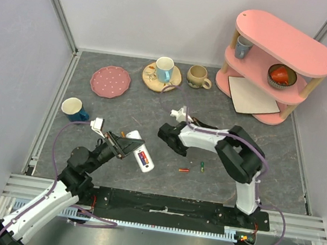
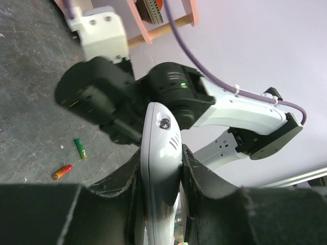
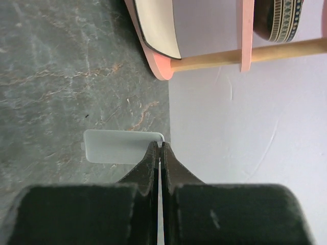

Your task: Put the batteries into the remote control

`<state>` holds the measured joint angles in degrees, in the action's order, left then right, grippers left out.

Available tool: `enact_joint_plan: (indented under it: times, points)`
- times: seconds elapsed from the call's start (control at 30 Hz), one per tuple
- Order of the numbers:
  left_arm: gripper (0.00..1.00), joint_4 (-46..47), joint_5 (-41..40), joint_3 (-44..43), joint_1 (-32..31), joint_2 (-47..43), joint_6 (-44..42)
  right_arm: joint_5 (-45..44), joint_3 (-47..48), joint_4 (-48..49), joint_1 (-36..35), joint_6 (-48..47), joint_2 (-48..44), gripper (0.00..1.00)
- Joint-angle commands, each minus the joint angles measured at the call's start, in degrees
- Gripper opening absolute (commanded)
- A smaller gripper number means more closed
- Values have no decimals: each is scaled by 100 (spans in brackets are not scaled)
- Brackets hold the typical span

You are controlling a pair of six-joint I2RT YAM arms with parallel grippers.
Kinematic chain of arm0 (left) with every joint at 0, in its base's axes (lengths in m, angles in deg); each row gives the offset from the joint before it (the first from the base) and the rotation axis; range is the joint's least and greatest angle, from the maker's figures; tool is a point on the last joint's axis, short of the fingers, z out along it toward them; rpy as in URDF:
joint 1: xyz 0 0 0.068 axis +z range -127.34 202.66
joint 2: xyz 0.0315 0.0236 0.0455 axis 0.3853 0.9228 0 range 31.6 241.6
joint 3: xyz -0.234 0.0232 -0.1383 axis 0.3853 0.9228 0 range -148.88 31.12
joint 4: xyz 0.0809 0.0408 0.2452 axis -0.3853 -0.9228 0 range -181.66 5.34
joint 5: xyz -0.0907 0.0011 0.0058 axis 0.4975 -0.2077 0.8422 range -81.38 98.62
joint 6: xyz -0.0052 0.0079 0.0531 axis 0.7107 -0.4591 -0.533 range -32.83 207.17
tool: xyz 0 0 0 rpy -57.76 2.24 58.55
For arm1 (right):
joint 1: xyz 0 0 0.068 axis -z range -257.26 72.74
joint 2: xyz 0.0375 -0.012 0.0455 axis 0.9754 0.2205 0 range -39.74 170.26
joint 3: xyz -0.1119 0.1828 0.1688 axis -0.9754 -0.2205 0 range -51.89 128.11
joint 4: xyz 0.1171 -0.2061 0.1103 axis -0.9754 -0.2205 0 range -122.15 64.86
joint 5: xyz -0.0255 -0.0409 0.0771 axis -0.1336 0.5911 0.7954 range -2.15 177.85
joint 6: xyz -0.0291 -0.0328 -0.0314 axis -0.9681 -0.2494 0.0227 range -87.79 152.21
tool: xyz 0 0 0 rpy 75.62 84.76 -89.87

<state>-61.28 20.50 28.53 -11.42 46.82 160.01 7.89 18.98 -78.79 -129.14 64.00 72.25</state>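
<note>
While between left fingers (image 2: 204,189), remote control (image 2: 161,153).

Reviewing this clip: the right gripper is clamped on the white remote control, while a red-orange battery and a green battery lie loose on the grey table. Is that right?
No: the left gripper, not the right gripper, is clamped on the remote control, as the left wrist view shows. The red-orange battery and the green battery do lie loose on the table.
</note>
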Motion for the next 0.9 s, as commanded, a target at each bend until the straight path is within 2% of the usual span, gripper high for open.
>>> enact_joint_plan:
  times: [0.0, 0.03, 0.13, 0.23, 0.27, 0.4, 0.57, 0.7, 0.77, 0.87]
  points:
    - [2, 9, -116, 549, 25, -177, -103, -889, 488, -1083, -270, 852, 900, 0]
    - [2, 0, -116, 549, 25, -204, -103, -855, 776, -1826, -270, 1664, 1096, 0]
    - [2, -149, -142, 540, 25, -336, -121, -819, 1113, -2728, -340, 2487, 1641, 0]
    - [2, -281, -160, 558, 25, -459, -121, -661, 1157, -2800, -446, 2534, 1748, 1]
    - [2, -298, -177, 558, 34, -485, -129, -600, 1157, -2809, -490, 2543, 1739, 6]
    - [2, -272, -168, 575, 16, -442, -103, -468, 1140, -2800, -551, 2516, 1669, 13]
    - [2, -211, -142, 584, 25, -397, -94, -143, 1052, -2354, -613, 2000, 1459, 20]
    - [2, -211, -98, 575, 25, -441, -86, 567, 631, -924, -613, 665, 975, 27]
    - [2, -246, -98, 584, 25, -476, -86, 657, 577, -701, -613, 539, 852, 31]
    - [2, -272, -107, 602, 25, -520, -59, 763, 603, -708, -604, 521, 895, 49]
